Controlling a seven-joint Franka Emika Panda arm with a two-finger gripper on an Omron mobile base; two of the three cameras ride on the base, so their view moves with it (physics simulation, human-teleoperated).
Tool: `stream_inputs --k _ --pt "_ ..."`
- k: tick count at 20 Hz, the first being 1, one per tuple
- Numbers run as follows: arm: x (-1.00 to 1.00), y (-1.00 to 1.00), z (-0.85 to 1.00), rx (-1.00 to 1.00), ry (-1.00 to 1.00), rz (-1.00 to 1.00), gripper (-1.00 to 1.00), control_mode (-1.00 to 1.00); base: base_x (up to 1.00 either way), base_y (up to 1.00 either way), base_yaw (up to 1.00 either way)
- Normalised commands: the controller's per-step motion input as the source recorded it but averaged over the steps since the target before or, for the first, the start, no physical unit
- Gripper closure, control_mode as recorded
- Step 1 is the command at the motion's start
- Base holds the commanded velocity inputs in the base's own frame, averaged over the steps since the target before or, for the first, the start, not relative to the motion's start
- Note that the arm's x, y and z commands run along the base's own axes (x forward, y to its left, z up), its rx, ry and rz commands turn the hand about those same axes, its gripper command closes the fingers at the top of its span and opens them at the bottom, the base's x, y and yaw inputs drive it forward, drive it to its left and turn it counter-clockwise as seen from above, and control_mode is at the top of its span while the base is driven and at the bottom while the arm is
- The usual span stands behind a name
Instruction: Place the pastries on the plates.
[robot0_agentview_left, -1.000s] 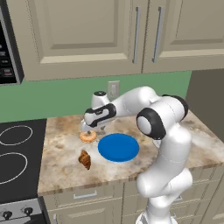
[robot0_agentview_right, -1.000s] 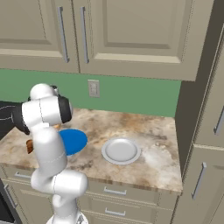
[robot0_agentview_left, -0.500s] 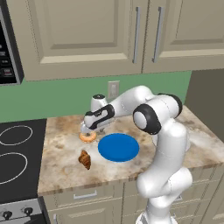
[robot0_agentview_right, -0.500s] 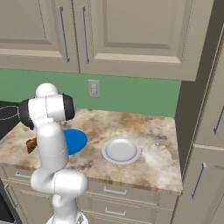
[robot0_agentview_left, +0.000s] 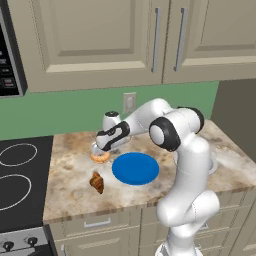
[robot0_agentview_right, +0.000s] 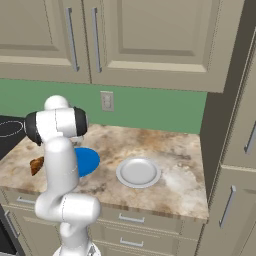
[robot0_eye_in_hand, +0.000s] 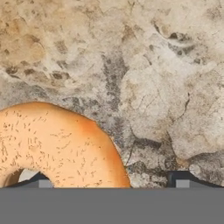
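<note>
Gripper (robot0_agentview_left: 100, 150) low over donut (robot0_agentview_left: 100, 157) at back-left of counter (robot0_agentview_left: 70, 170). Hand view: fingers spread, one tip (robot0_eye_in_hand: 38, 180) over donut hole, other tip (robot0_eye_in_hand: 181, 179) on bare stone; one side of ring lies between them, not yet pinched. Donut (robot0_eye_in_hand: 57, 148) flat on counter, hole up, no long axis. Blue plate (robot0_agentview_left: 135, 168) just beside donut, bare. Croissant (robot0_agentview_left: 97, 182) near front edge, apart from donut, long axis roughly front-to-back. White plate (robot0_agentview_right: 138, 172) further along counter, bare, beyond blue plate (robot0_agentview_right: 86, 161).
</note>
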Motion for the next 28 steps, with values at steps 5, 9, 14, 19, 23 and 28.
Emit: stream_inputs --k 5,9,14,19,23,28 --pt "0.0 0.0 0.0 0.0 0.0 0.0 1.0 -1.0 0.0 0.0 0.0" --pt "0.0 -0.06 0.18 0.0 0.0 0.0 1.0 -1.0 0.0 0.0 0.0" --pt "0.0 -0.4 0.36 0.0 0.01 0.0 1.0 -1.0 0.0 0.0 0.0" --pt "-0.01 -0.55 0.17 0.0 0.01 0.0 1.0 -1.0 0.0 0.0 0.0" --pt "-0.08 -0.59 0.14 -0.01 0.02 0.0 1.0 -1.0 0.0 0.0 0.0" --pt "-0.19 -0.63 0.05 -0.01 0.0 0.0 1.0 -1.0 0.0 0.0 0.0"
